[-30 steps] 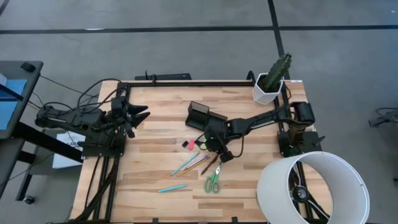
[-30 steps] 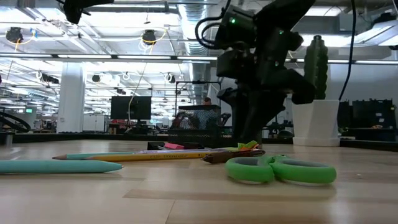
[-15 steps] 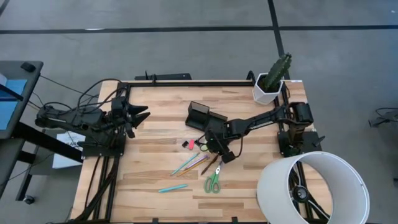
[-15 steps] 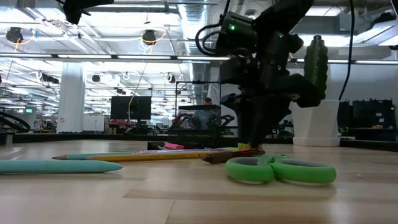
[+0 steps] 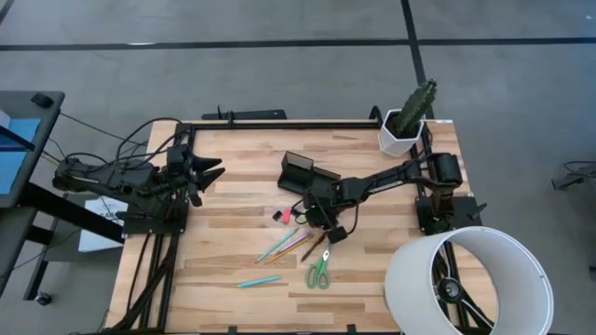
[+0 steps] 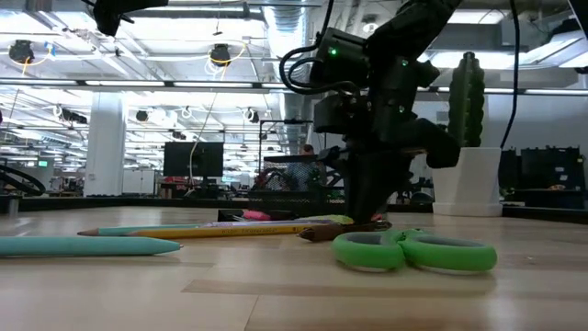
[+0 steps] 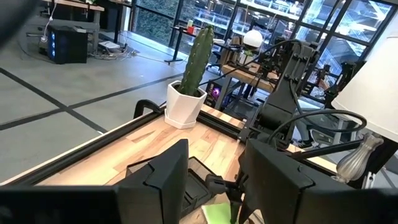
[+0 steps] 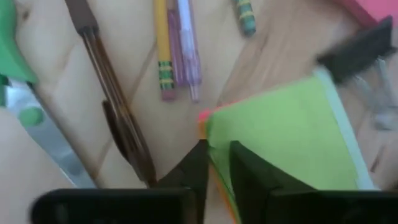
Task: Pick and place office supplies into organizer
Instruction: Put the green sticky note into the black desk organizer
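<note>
Fingers (image 8: 245, 163) of the right gripper (image 5: 313, 216) are seen closed on the edge of the lime-green sticky note pad (image 8: 286, 143), one dark finger on each side of its corner, low over the middle of the desk (image 5: 233, 177). The pad is held just beside the spread of pens and pencils — a yellow pencil (image 8: 162, 46), a pale purple pen (image 8: 187, 46) and a dark brown pen (image 8: 118, 102) lie close by it on the wood. A green scissors handle (image 8: 11, 37) and blade show at the edge of the right wrist view; in the high view the scissors (image 5: 318, 268) lie nearer the front edge, and a teal pen (image 5: 258, 280) lies apart to their left. A small pink-red block (image 5: 277, 216) rests just left of the gripper. The black organizer (image 5: 298, 172) stands behind the gripper, toward the back of the desk. The left gripper (image 5: 207, 173) is parked at the left side of the desk, its fingers spread apart. A white pot with a cactus (image 5: 402, 130) stands at the back right corner.
</note>
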{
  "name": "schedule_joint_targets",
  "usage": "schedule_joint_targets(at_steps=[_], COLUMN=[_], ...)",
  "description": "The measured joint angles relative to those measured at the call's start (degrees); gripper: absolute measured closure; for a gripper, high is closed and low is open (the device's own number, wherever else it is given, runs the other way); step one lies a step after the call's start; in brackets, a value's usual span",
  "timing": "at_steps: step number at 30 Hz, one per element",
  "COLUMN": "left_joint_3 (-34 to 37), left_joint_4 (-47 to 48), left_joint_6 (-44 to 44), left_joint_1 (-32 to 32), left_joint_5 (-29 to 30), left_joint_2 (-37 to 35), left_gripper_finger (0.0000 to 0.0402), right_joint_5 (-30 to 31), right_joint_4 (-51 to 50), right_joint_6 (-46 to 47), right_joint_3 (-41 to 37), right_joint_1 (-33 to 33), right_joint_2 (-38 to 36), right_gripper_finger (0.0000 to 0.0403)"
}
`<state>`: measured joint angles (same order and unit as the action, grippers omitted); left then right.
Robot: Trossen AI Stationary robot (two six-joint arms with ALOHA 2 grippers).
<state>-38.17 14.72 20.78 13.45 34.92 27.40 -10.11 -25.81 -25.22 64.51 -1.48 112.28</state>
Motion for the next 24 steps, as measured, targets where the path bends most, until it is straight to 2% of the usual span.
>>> schedule_joint_targets(at_steps=[3,9,14,17,22,24], left_joint_3=[0.00,0.00,0.00,0.02,0.02,0.02], left_joint_4=[-0.02,-0.03,-0.28,-0.41,-0.48,-0.48], left_joint_6=[0.00,0.02,0.02,0.02,0.02,0.02], left_joint_1=[0.00,0.00,0.00,-0.02,-0.02,-0.02], left_joint_5=[0.07,0.24,0.40,1.04,3.02,3.17], left_joint_2=[0.00,0.00,-0.02,-0.02,0.00,-0.02], left_gripper_finger=[0.0248,0.0248,0.0248,0.0248,0.0248,0.0248], right_joint_5=[0.00,1.87,6.03,10.16,22.27,24.16], right_joint_4=[1.72,0.44,-0.08,-2.98,-7.98,-10.63], right_joint_6=[1.73,10.08,14.73,15.35,15.42,17.39], right_joint_3=[-0.17,1.09,5.28,7.92,11.86,12.09], right_joint_1=[-0.04,0.44,0.54,0.47,1.46,2.71], right_joint_2=[-0.16,-3.80,-9.65,-12.49,-16.19,-16.57], right_gripper_finger=[0.0396,0.0401,0.0402,0.0402,0.0403,0.0403])
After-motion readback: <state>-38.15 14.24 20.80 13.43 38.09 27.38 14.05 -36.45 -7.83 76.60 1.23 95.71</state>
